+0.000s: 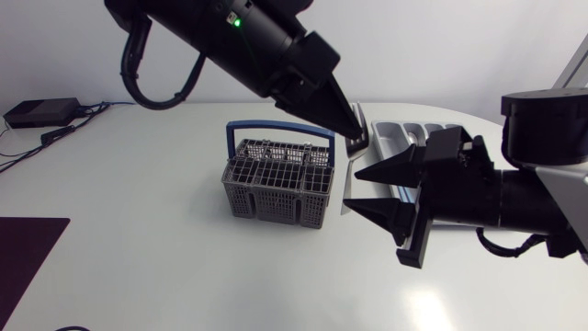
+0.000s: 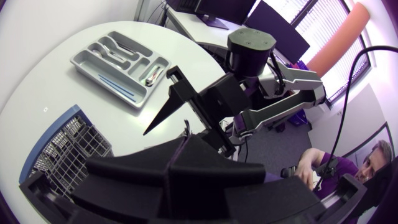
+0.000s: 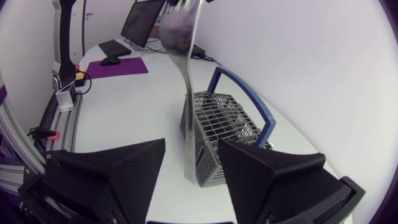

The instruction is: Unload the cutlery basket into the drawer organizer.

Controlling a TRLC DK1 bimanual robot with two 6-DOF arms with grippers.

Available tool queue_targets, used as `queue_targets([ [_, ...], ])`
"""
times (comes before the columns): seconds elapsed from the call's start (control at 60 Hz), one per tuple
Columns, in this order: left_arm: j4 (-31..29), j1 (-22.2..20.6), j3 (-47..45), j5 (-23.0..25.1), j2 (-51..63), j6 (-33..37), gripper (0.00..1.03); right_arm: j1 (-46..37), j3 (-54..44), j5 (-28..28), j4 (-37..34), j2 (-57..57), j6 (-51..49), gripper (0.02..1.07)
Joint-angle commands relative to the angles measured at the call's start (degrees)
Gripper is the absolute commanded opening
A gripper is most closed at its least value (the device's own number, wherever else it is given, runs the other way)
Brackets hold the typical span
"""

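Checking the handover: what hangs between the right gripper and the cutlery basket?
One silver piece of cutlery, hanging from the left gripper, just ahead of the right gripper's open fingers. The right wrist view shows it, basket behind.

table (image 1: 184, 267): white, rounded at its far edge.
black box (image 1: 41, 112): sits at the table's far left corner.
cables (image 1: 57, 135): dark, lying beside the box.
mat (image 1: 26, 253): dark purple, flat at the near left edge.

A glossy white tabletop (image 1: 138, 230) spans the scene. A dark purple mat (image 1: 28, 262) lies near left; a black box (image 1: 41, 112) with cables, far left.
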Motion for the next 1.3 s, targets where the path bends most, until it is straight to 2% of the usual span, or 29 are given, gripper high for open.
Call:
queue_targets([
  [0.0, -1.20, -0.75, 1.06, 1.36, 1.00, 2.80, 0.13, 0.60, 0.20, -0.94, -1.62, -1.22, -0.59, 0.65],
  [0.083, -1.46, -0.93, 1.14, 1.54, 1.00, 3.15, 0.13, 0.78, 0.56, -2.52, -2.94, -2.19, -0.59, 0.63],
  [0.15, -1.37, -0.84, 1.14, 1.54, 1.26, 3.33, 0.13, 1.39, 0.73, -3.31, -3.99, -3.51, -0.59, 0.50],
  [0.25, -1.46, -0.84, 1.14, 1.63, 1.53, 3.41, 0.13, 2.27, 0.64, -3.23, -4.61, -4.65, -0.51, 0.39],
  [0.383, -1.55, -1.28, 1.23, 1.71, 1.61, 3.33, 0.13, 2.53, 0.99, -3.58, -4.96, -4.92, -0.42, 0.35],
  [0.5, -1.55, -1.45, 1.23, 1.71, 1.61, 3.33, 0.13, 2.62, 1.26, -3.67, -5.05, -5.00, -0.42, 0.27],
  [0.583, -1.55, -1.54, 1.23, 1.71, 1.61, 3.24, 0.13, 3.15, 1.26, -3.67, -5.22, -5.18, -0.24, 0.15],
  [0.933, -1.55, -1.72, 1.50, 1.98, 1.44, 3.24, 0.13, 5.17, 0.73, -4.19, -6.19, -5.27, 0.29, 0.08],
  [1.167, -1.64, -2.25, 1.85, 2.33, 1.44, 3.06, 0.13, 5.08, 0.56, -4.11, -5.93, -5.79, 0.64, 0.10],
  [1.217, -1.64, -2.33, 1.76, 2.33, 1.35, 3.15, 0.13, 4.20, 0.56, -4.11, -6.01, -6.23, 0.64, 0.16],
  [1.283, -1.73, -2.25, 1.76, 2.33, 1.26, 3.15, 0.13, 3.15, 0.73, -4.11, -6.63, -7.11, 0.64, 0.36],
])
